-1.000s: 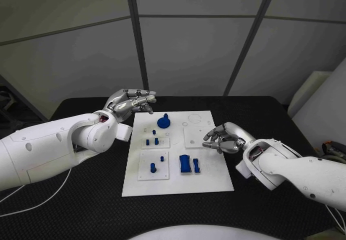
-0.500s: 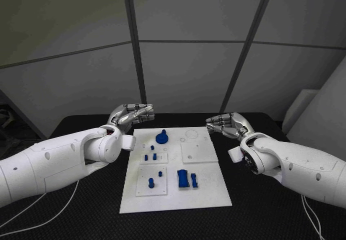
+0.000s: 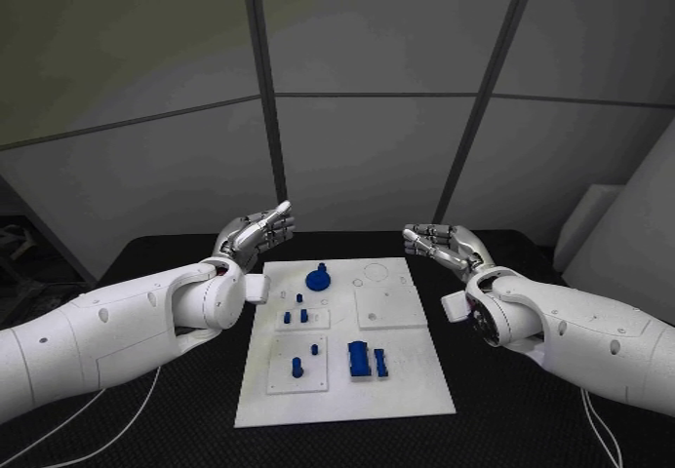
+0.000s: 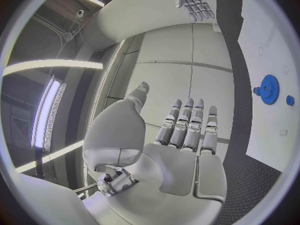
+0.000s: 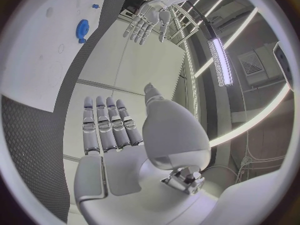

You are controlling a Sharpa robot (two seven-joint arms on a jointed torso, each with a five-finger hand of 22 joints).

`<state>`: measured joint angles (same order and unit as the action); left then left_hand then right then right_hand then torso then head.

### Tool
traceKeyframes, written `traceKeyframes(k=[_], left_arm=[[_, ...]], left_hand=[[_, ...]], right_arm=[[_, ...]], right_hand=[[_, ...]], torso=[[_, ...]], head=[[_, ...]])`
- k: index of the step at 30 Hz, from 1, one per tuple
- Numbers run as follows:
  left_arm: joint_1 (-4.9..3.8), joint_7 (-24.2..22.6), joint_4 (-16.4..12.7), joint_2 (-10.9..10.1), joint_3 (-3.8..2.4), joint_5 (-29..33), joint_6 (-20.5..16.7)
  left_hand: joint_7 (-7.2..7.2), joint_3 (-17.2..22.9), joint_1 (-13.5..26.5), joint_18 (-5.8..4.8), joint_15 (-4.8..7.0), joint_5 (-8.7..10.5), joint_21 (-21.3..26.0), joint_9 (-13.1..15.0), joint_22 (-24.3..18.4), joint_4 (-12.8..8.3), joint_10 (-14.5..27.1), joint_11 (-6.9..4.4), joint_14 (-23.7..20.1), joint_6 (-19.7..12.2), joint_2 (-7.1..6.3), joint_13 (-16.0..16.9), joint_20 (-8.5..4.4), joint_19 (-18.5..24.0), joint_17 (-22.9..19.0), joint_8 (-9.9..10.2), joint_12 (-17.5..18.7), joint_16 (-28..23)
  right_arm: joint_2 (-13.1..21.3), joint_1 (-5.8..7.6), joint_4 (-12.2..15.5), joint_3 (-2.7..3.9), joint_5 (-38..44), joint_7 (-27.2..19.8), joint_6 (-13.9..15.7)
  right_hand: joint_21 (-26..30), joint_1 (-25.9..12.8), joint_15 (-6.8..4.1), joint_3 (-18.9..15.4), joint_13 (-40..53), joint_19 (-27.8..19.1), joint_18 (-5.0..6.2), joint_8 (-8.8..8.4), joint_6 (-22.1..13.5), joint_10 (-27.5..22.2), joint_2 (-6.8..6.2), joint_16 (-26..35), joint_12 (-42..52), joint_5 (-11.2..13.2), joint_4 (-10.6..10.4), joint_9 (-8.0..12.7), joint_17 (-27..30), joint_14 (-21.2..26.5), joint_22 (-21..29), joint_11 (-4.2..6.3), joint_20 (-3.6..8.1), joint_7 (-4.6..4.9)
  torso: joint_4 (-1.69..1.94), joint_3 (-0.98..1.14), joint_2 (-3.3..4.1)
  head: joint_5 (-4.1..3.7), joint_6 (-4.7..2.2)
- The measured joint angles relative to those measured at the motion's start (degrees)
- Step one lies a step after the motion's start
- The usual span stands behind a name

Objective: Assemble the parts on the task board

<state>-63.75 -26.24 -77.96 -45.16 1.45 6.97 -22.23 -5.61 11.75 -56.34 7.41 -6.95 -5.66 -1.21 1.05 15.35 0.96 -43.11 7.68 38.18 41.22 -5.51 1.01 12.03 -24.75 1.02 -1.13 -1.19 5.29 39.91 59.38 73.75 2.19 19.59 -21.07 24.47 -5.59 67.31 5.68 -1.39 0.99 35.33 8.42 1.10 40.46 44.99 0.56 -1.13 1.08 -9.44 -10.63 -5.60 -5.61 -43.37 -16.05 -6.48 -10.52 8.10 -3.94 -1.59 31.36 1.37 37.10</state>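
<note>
Board: the white task board [image 3: 408,380] lies flat in the middle of the black surface [image 3: 169,390], between the two arms, with small blue parts spread over its inset plates.
Left hand: the left hand [image 3: 257,232] is raised above the surface beside the board's far left corner, fingers straight and close together, holding nothing; the left wrist view shows the same bare palm.
Left parts: a few short blue pegs [image 3: 297,314] stand in the upper left plate, and two more blue pegs stand in the plate nearer the robot.
Gear: a blue gear [image 3: 319,279] with a stub on top sits near the board's far edge, closest to the left hand.
Blocks: two upright blue blocks [image 3: 366,360] stand side by side, near the middle of the board.
Right plate: a bare white plate [image 3: 388,304] on the board's right side carries no part.
Right hand: the right hand [image 3: 440,244] is raised beside the board's far right corner, fingers extended and close together, empty.
Handling: the parts look like small, rigid, light plastic, probably smooth and easy to tip; a fingertip pinch on the pegs' sides, the gear's stub or rim, and the blocks' flat faces seems the safest hold.
Risk: a broad reach could topple neighbouring pegs, which stand close together.
</note>
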Motion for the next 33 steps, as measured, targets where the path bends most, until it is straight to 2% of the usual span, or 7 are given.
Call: traceKeyframes(k=[7, 12, 17, 20, 21, 26, 33], left_arm=[[1.81, -0.35, -5.62, 0.08, -0.68, -1.33, -5.71], [3.01, -0.92, -9.54, 0.34, -1.12, -2.88, -11.74], [3.58, -1.49, -11.42, 0.41, -1.3, -4.2, -16.32], [3.68, -1.78, -11.84, 0.43, -1.34, -4.83, -18.31], [3.68, -1.85, -11.86, 0.43, -1.34, -4.98, -18.71], [3.68, -2.1, -11.87, 0.43, -1.37, -5.51, -20.14], [3.68, -2.25, -11.88, 0.42, -1.37, -5.86, -21.08]], left_hand=[[3.52, -2.95, 14.16, -0.03, 2.38, 3.51, 0.87, -0.72, -3.86, -0.65, 10.84, -1.94, -9.58, -10.34, 3.57, -0.7, -3.06, 6.2, -0.7, 0.67, 0.6, -3.52], [4.7, -4.61, 22.0, -0.05, 4.87, 4.58, 0.87, -0.84, -6.0, -0.87, 16.84, -4.48, -14.94, -16.11, 4.67, -0.83, -4.76, 9.64, -0.85, 0.67, 0.85, -4.35], [5.18, -5.73, 27.98, -0.04, 6.02, 5.03, 0.87, -0.92, -7.63, -0.83, 21.42, -6.21, -18.97, -20.48, 5.14, -0.9, -6.16, 12.11, -0.91, 0.86, 0.85, -4.63], [5.36, -6.63, 31.42, -0.05, 6.39, 5.24, 0.87, -0.92, -8.56, -0.93, 24.05, -6.8, -21.3, -23.0, 5.29, -0.92, -7.3, 13.82, -0.92, 0.88, 0.85, -4.95], [5.4, -7.29, 32.44, -0.05, 6.46, 5.25, 0.87, -0.95, -8.84, -0.92, 24.82, -6.95, -22.02, -23.71, 5.33, -0.93, -7.85, 14.36, -0.92, 0.88, 0.85, -4.95], [5.52, -9.72, 36.86, -0.05, 6.75, 5.25, 0.87, -0.98, -10.34, -0.94, 28.25, -7.33, -25.0, -27.02, 5.44, -0.95, -10.13, 16.34, -0.92, 0.88, 0.85, -4.95], [5.58, -10.84, 41.69, -0.05, 6.9, 5.25, 0.87, -0.98, -13.7, -0.98, 31.96, -7.56, -28.31, -30.57, 5.46, -0.95, -11.63, 18.15, -0.96, 0.87, 0.85, -4.95]], right_arm=[[2.45, 0.39, 8.65, -1.24, -5.6, -1.86, 5.57], [3.96, 0.57, 13.62, -1.9, -11.18, -4.07, 11.02], [4.69, 0.65, 15.77, -2.21, -15.2, -5.68, 15.0], [4.75, 0.66, 16.02, -2.21, -16.79, -6.4, 16.57], [4.76, 0.66, 16.03, -2.21, -17.11, -6.56, 16.87], [4.77, 0.66, 16.05, -2.21, -18.3, -7.17, 18.04], [4.78, 0.66, 16.06, -2.21, -19.13, -7.58, 18.84]], right_hand=[[3.55, -16.78, -3.52, 1.03, -0.68, -8.82, -1.8, -0.66, -10.12, -11.21, -0.39, 0.66, -0.45, 2.35, 2.59, 3.46, 3.48, 10.82, 4.02, 2.8, 2.63, -2.02], [4.51, -26.36, -4.76, 1.26, -0.82, -13.88, -2.68, -0.66, -15.85, -17.65, -0.49, 0.66, -0.68, 3.69, 4.11, 4.69, 4.7, 16.99, 6.29, 4.93, 4.09, -4.09], [5.03, -33.46, -5.27, 1.4, -0.89, -17.54, -2.71, -0.66, -20.12, -22.38, -0.52, 0.88, -0.68, 6.13, 5.09, 5.18, 5.18, 21.55, 7.98, 5.74, 5.54, -6.2], [5.16, -37.54, -5.46, 1.34, -0.91, -19.54, -4.93, -0.87, -22.6, -25.09, -0.53, 0.88, -0.68, 7.47, 7.04, 5.34, 5.35, 24.19, 8.96, 6.07, 7.55, -6.96], [5.16, -38.69, -5.44, 1.37, -0.91, -20.07, -4.93, -0.87, -23.27, -25.88, -0.53, 0.88, -0.68, 7.76, 7.54, 5.36, 5.36, 24.96, 9.23, 6.12, 8.04, -7.16], [5.16, -43.91, -5.59, 1.43, -0.91, -22.98, -6.7, -0.88, -26.42, -29.32, -0.55, 0.88, -0.67, 8.63, 9.15, 5.47, 5.47, 28.32, 10.48, 6.35, 9.32, -7.68], [5.38, -49.87, -5.67, 1.43, -0.91, -26.13, -7.6, -0.88, -30.01, -33.29, -0.55, 0.88, -0.89, 8.93, 9.94, 5.51, 5.54, 32.16, 14.11, 6.45, 10.19, -7.99]], torso=[[2.49, 1.0, -0.12], [3.49, 1.43, -0.16], [3.78, 1.53, -0.18], [3.86, 1.56, -0.18], [3.88, 1.57, -0.18], [3.92, 1.58, -0.18], [3.94, 1.59, -0.18]], head=[[-1.08, -2.16], [-1.34, -2.68], [-1.37, -2.72], [-1.38, -2.74], [-1.38, -2.74], [-1.38, -2.73], [-1.38, -2.71]])
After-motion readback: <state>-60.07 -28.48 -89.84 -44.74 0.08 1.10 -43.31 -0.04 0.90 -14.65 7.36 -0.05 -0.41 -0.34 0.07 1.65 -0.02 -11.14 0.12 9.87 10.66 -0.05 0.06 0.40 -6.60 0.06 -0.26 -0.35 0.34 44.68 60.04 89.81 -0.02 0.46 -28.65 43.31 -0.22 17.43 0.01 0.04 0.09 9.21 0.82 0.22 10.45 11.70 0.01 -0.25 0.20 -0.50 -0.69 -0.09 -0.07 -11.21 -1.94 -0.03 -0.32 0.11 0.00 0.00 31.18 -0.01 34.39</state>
